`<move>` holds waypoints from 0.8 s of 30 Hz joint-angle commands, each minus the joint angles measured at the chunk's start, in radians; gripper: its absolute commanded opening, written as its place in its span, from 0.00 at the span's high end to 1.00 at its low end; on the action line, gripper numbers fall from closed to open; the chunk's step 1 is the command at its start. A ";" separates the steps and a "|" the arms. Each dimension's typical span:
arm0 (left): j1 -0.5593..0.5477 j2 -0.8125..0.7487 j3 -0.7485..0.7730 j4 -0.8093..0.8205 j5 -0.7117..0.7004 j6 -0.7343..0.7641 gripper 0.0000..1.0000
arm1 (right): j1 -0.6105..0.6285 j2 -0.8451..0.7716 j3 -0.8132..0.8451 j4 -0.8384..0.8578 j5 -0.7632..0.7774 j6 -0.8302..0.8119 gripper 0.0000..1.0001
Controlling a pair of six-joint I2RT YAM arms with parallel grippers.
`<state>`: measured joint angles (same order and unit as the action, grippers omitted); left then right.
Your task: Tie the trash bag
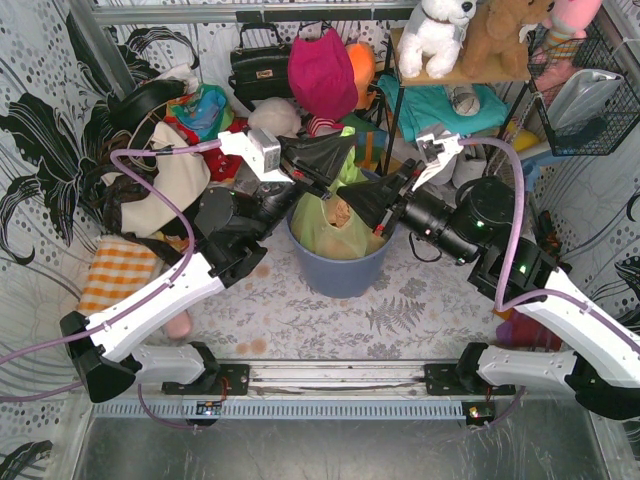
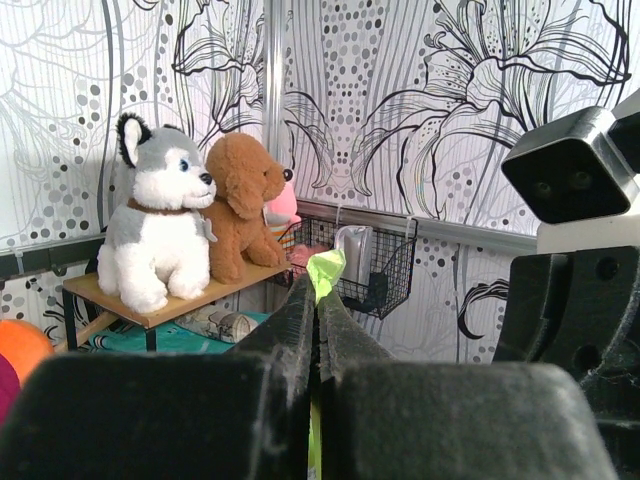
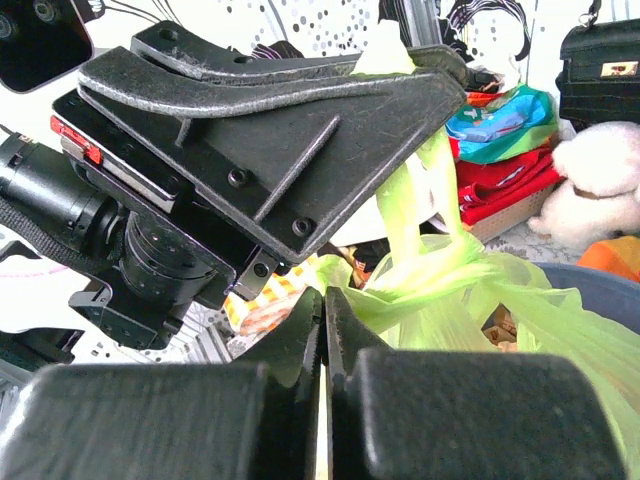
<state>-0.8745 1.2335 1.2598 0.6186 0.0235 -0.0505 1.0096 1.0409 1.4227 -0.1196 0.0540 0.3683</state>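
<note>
Two claws were engaged at the bag's neck when I checked the feeds. On the far left, heaped bags and cloth (image 1: 160, 170) crowded in beside the left arm, so I judged there was little room to draw back that way. The left claw (image 2: 317, 298) was closed flat on a twisted strand of the trash bag (image 1: 335, 225), whose green tip poked out past the fingertips. From overhead this claw hung above the bag's mouth, toward its left-rear side. The bag sat inside the blue-grey bin (image 1: 340, 275) at mid-table, with brown paper showing through. The held strand ran steeply up from the gathered neck, so its long axis was near upright. The right claw (image 3: 322, 312) was also shut, apparently pinching film at the neck's right side, lower than its partner and just above the bin's rim. Both claws were about equally near the neck and very close together. I judged that any looping move would turn on that upright strand between them. To the right, the shelf frame (image 1: 395, 110) and wire basket (image 1: 590, 105) stood near. The freest room lay on the table (image 1: 420, 310) in front of the bin.
</note>
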 commanded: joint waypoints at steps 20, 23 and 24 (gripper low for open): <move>-0.001 -0.018 0.020 0.044 -0.007 0.019 0.95 | 0.065 0.136 0.080 -0.120 0.237 -0.027 1.00; -0.001 -0.017 0.020 0.041 -0.005 0.018 0.95 | 0.084 0.138 0.077 -0.138 0.356 -0.026 1.00; 0.000 -0.018 0.020 0.039 -0.004 0.020 0.95 | 0.087 0.135 0.074 -0.144 0.398 -0.023 1.00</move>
<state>-0.8745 1.2335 1.2598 0.6209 0.0254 -0.0486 1.0790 1.1812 1.4662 -0.2352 0.2554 0.3603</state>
